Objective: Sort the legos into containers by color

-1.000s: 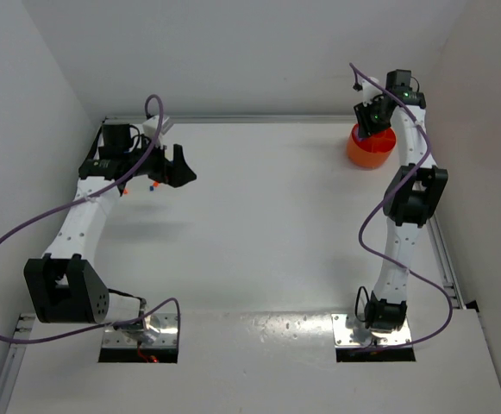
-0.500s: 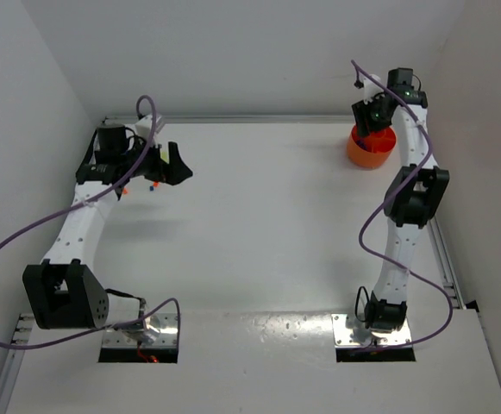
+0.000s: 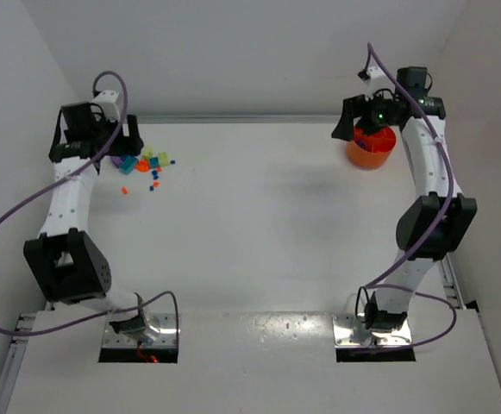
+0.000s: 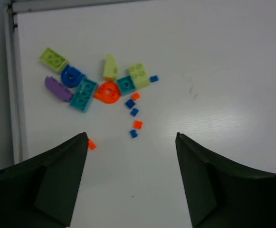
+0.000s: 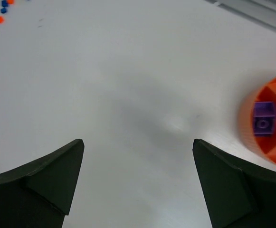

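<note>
My left claw (image 4: 130, 137) hangs over the far left corner of the white table (image 4: 223, 71). Its two fingers are spread wide, with nothing between them. The pile of legos (image 4: 108, 91) lies on the table right there, a bit past my fingertips.

At the left of the pile is a yellow-green brick (image 4: 52, 59). Next to it sit a round blue piece (image 4: 72, 76) and a curved purple piece (image 4: 57, 89). A teal plate (image 4: 83, 93) touches the round blue one. In the middle is a round orange piece (image 4: 108, 91), with a yellow-green slope (image 4: 110, 67) just behind it. To its right are a small teal square (image 4: 126, 84) and another yellow-green brick (image 4: 138, 75), side by side.

Tiny blue and orange bits trail from the pile toward my claw. One tiny orange bit (image 4: 91, 144) shows just beside the tip of one finger.

The middle of the table has no bricks on it.

My right claw (image 5: 138, 142) is up at the far right. Its fingers are spread wide too, and they hold nothing. The orange bowl (image 5: 252, 102) sits on the table just beside this claw, off to one side of it and not between the fingers. One purple brick (image 5: 263, 118) lies inside the bowl, in one of its little rooms. I cannot see the other rooms well.
</note>
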Motion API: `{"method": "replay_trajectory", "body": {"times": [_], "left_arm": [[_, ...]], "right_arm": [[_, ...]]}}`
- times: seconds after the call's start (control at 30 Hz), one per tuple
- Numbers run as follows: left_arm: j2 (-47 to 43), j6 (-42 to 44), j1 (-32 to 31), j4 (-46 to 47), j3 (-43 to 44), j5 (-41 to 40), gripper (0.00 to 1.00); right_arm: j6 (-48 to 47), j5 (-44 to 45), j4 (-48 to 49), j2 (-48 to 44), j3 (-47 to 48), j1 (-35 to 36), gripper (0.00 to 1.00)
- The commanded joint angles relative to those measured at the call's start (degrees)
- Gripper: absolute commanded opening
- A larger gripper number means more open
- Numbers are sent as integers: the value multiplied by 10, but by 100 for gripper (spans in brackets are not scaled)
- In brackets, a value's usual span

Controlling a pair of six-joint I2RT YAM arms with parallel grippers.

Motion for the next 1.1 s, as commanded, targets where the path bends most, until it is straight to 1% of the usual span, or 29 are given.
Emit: {"method": "replay_trajectory", "body": {"times": [0.0,0.07,0.1,0.13,0.17,0.2,0.23,0.3,0.33,0.37,0.4,0.5,0.53,0.6,0.7,0.83,1.07], "left_arm": [[96,13,59,-20,92,-26,76],[152,-29,75,-61,148,-62,69],[176,-43,87,-70,187,-68,63],[208,-71,88,-70,196,-77,61],[217,-83,88,-70,197,-103,61],[223,-94,88,-63,197,-113,60],[223,-117,88,-54,197,-123,60],[237,-135,80,-31,190,-152,60],[237,-142,63,-31,190,-169,60],[254,-158,57,-23,190,-201,60],[262,-167,57,-23,190,-213,60],[297,-211,43,-23,203,-264,60],[307,-224,35,-23,211,-283,62],[326,-251,25,-23,226,-336,62],[359,-272,13,-23,244,-356,62],[391,-291,13,-23,266,-356,62],[419,-307,13,-23,298,-356,59]], "right_arm": [[61,-63,54,-29,-72,17,96],[76,-63,75,-41,-109,23,94],[76,-63,83,-46,-122,30,94],[85,-63,99,-53,-136,31,94],[85,-69,104,-53,-155,37,94],[90,-69,104,-59,-165,37,94],[90,-69,116,-59,-173,44,94],[95,-69,121,-65,-195,49,94],[95,-63,128,-65,-202,56,94],[95,-63,133,-65,-207,56,94],[95,-56,133,-65,-213,56,94],[95,-56,133,-65,-213,62,94],[95,-56,133,-65,-213,62,94],[95,-56,133,-65,-213,67,94],[95,-56,133,-65,-213,73,94],[95,-56,133,-65,-213,73,94],[95,-51,133,-60,-213,78,94]]}}
